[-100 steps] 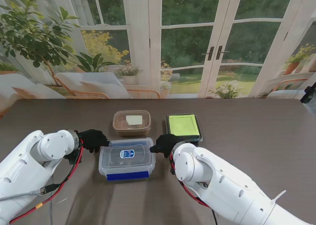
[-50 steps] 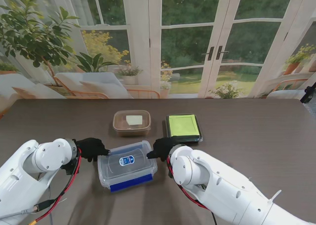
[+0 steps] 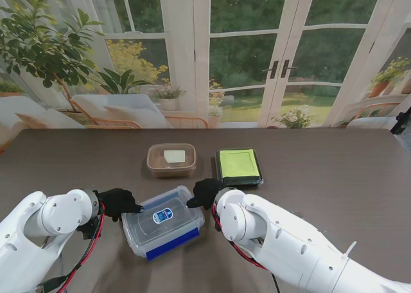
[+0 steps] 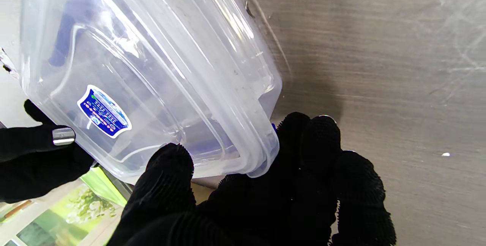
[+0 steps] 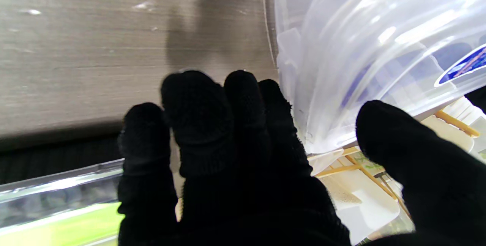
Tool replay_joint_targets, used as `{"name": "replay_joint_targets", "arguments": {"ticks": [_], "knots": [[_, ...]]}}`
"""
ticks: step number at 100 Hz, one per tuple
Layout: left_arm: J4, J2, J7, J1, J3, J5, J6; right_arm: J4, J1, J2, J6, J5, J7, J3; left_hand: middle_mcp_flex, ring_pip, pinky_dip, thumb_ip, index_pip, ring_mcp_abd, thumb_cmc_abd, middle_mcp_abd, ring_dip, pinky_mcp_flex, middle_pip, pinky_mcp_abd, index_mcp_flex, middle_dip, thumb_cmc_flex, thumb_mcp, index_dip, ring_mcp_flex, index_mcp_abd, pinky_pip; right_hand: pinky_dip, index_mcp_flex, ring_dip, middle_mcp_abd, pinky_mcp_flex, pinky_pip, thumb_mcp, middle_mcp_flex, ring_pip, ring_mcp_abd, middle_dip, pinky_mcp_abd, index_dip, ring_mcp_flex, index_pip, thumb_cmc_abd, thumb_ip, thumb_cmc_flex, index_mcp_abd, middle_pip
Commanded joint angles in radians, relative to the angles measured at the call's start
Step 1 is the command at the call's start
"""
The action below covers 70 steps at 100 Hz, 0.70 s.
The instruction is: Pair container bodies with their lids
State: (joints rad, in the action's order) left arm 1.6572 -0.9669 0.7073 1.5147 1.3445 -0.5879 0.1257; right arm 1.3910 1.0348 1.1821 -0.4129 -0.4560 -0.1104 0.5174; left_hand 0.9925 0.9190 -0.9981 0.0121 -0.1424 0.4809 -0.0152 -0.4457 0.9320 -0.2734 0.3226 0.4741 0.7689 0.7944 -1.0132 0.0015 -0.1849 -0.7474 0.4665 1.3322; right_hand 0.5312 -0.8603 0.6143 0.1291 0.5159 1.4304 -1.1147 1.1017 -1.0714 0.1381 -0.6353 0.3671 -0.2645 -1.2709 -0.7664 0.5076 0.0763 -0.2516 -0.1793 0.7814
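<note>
A clear plastic box [image 3: 163, 220] with a blue oval label and a blue strip along its near edge sits between my two hands, skewed so its left end is nearer to me. My left hand [image 3: 119, 202] is shut on its left end, thumb on top and fingers under the rim [image 4: 262, 155]. My right hand [image 3: 204, 191] is part open on its far right corner [image 5: 322, 86]. Whether the box rests on the table or hangs just above it I cannot tell. Farther from me stand a brown tub [image 3: 171, 159] and a black tray with a green lid [image 3: 238, 164].
The dark wooden table [image 3: 334, 177] stretches wide to the right and left of the boxes. The green-lidded tray's edge [image 5: 57, 200] lies close beside my right hand. Windows and plants stand beyond the table's far edge.
Both hands have drawn the clear box nearer to me and turned it, its left end coming closer. The left arm has pulled back toward the near edge; the right has shifted a little to the left.
</note>
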Motion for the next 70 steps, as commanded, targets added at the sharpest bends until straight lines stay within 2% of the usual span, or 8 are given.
{"name": "replay_joint_targets", "arguments": {"ticks": [1,11,23,31,48,57,70], "knots": [[0.026,-0.003,0.025,0.019,0.000,0.000,0.005,0.007,-0.002,0.022,0.016,0.004,-0.012,-0.013,0.005,0.011,0.007,-0.011,-0.010,0.032,-0.044,-0.017,0.006,0.001,0.012,-0.041,0.023,0.011,0.002,-0.013,-0.007,-0.015,-0.062,0.018,-0.021,-0.011,0.015,-0.048,0.224,0.015,-0.088,0.021,-0.025,-0.024,0.005,-0.014,-0.003,-0.040,0.010,0.053,0.025,-0.024,0.139,-0.001],[0.052,-0.003,0.028,0.039,0.007,-0.008,0.018,0.006,-0.011,0.024,0.021,0.002,-0.012,-0.021,0.004,0.010,0.007,-0.011,-0.009,0.031,-0.045,-0.018,0.005,0.002,0.012,-0.042,0.021,0.011,0.005,-0.013,-0.008,-0.014,-0.058,0.017,-0.022,0.016,0.013,-0.052,0.225,0.014,-0.075,0.016,-0.019,-0.029,0.004,-0.016,0.003,-0.039,0.026,0.047,0.029,-0.006,0.148,-0.002],[0.065,-0.004,0.024,0.054,0.013,-0.015,0.027,0.017,-0.005,0.022,0.023,-0.008,-0.002,-0.007,0.004,0.010,0.007,-0.012,-0.010,0.033,-0.043,-0.020,0.005,0.001,0.012,-0.042,0.022,0.010,0.003,-0.012,-0.009,-0.014,-0.052,0.018,-0.024,0.115,0.008,-0.045,0.219,0.011,-0.027,-0.003,-0.010,-0.021,0.004,-0.021,0.026,-0.039,0.084,0.057,0.036,0.032,0.152,-0.005],[0.066,-0.005,0.021,0.059,0.015,-0.016,0.030,0.035,0.001,0.010,0.027,-0.016,-0.014,0.014,0.005,0.010,0.008,-0.012,-0.010,0.033,-0.044,-0.019,0.005,0.001,0.013,-0.041,0.023,0.010,0.003,-0.012,-0.009,-0.015,-0.051,0.018,-0.022,0.189,0.000,-0.045,0.199,0.005,0.021,-0.027,0.010,-0.014,0.004,-0.024,0.044,-0.037,0.131,0.053,0.040,0.068,0.149,-0.007],[0.067,-0.005,0.021,0.061,0.017,-0.016,0.025,0.080,0.028,-0.021,0.014,-0.054,-0.045,0.077,0.006,0.011,0.008,-0.012,-0.010,0.030,-0.045,-0.019,0.005,0.001,0.014,-0.042,0.021,0.011,0.005,-0.012,-0.009,-0.016,-0.051,0.018,-0.007,0.294,0.003,-0.034,0.166,0.002,0.127,-0.069,0.022,0.005,0.005,-0.021,0.060,-0.013,0.174,-0.014,0.032,0.123,0.106,-0.006],[0.066,-0.005,0.018,0.062,0.020,-0.016,0.021,0.107,0.049,-0.039,0.000,-0.084,-0.066,0.113,0.006,0.011,0.008,-0.012,-0.010,0.031,-0.045,-0.020,0.005,0.000,0.014,-0.042,0.021,0.011,0.005,-0.013,-0.009,-0.016,-0.049,0.019,0.000,0.291,0.006,-0.021,0.162,0.004,0.154,-0.073,0.018,0.015,0.007,-0.012,0.057,-0.008,0.166,-0.047,0.022,0.132,0.095,-0.003],[0.066,-0.005,0.018,0.061,0.018,-0.014,0.021,0.150,0.086,-0.066,-0.022,-0.130,-0.107,0.158,0.006,0.011,0.008,-0.012,-0.009,0.032,-0.044,-0.019,0.005,0.000,0.013,-0.041,0.020,0.011,0.006,-0.013,-0.009,-0.015,-0.047,0.019,0.006,0.163,0.002,-0.006,0.176,0.009,0.156,-0.048,0.019,0.033,0.013,0.006,0.024,-0.023,0.081,-0.082,0.009,0.147,0.101,0.000]]}}
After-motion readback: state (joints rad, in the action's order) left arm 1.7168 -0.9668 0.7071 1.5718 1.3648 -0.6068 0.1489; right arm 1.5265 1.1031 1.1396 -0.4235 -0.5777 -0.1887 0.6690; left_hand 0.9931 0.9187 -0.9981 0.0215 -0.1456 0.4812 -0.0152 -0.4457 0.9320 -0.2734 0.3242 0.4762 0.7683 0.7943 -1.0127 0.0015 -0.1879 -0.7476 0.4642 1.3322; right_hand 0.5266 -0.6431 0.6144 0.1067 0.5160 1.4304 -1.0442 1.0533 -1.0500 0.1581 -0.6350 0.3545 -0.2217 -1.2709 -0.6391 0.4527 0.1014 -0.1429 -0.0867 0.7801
